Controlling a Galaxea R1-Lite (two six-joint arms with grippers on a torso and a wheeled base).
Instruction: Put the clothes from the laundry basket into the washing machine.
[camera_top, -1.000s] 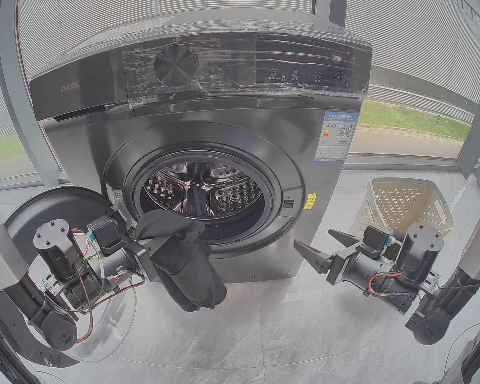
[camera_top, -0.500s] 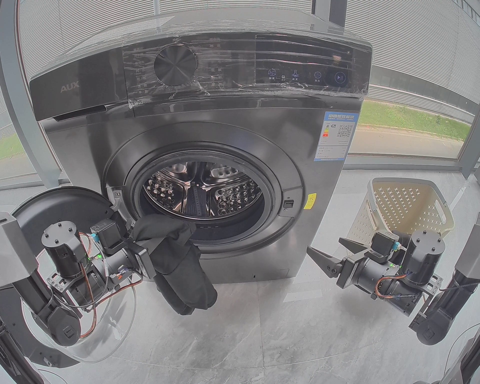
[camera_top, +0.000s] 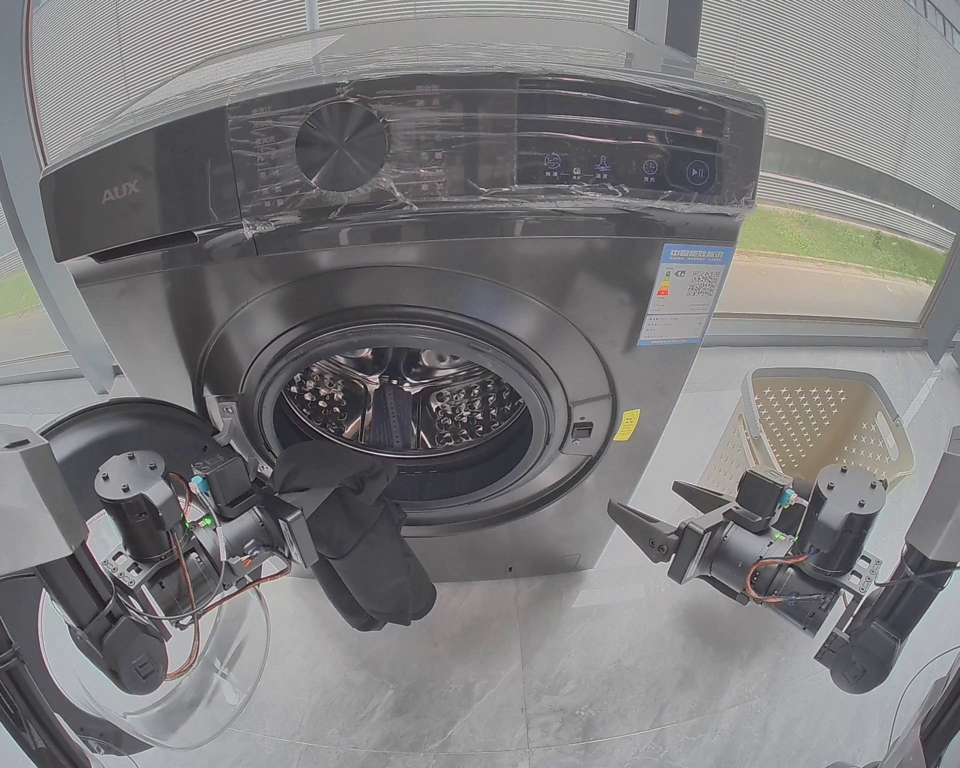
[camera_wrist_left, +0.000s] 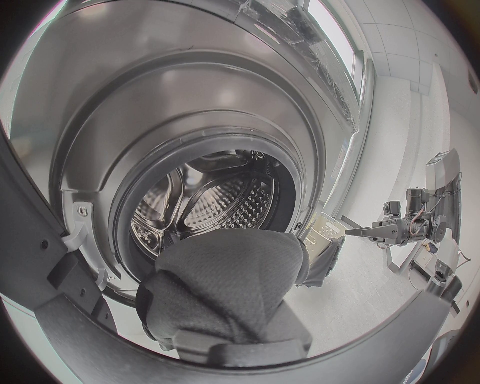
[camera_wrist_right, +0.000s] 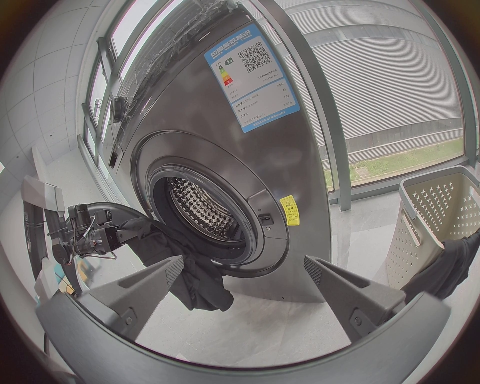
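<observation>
In the head view my left gripper (camera_top: 300, 508) is shut on a black garment (camera_top: 365, 545) at the lower left rim of the washing machine's (camera_top: 400, 250) open drum (camera_top: 400, 405). The cloth's top bunches against the rim and the rest hangs toward the floor. The left wrist view has the garment (camera_wrist_left: 230, 280) bunched just below the drum mouth (camera_wrist_left: 210, 200). My right gripper (camera_top: 655, 518) is open and holds nothing, in front of the machine's right side, near the cream laundry basket (camera_top: 830, 420). From the right wrist, a dark cloth (camera_wrist_right: 450, 270) hangs over the basket's (camera_wrist_right: 430, 220) edge.
The round machine door (camera_top: 110, 440) stands swung open at the left, behind my left arm. Grey tiled floor (camera_top: 560, 660) stretches in front of the machine. Window frames and glass run behind the machine and the basket.
The head camera has shifted, so the machine sits lower and larger in the picture. My right gripper has drawn back a little to the right. The left gripper still holds the garment at the rim.
</observation>
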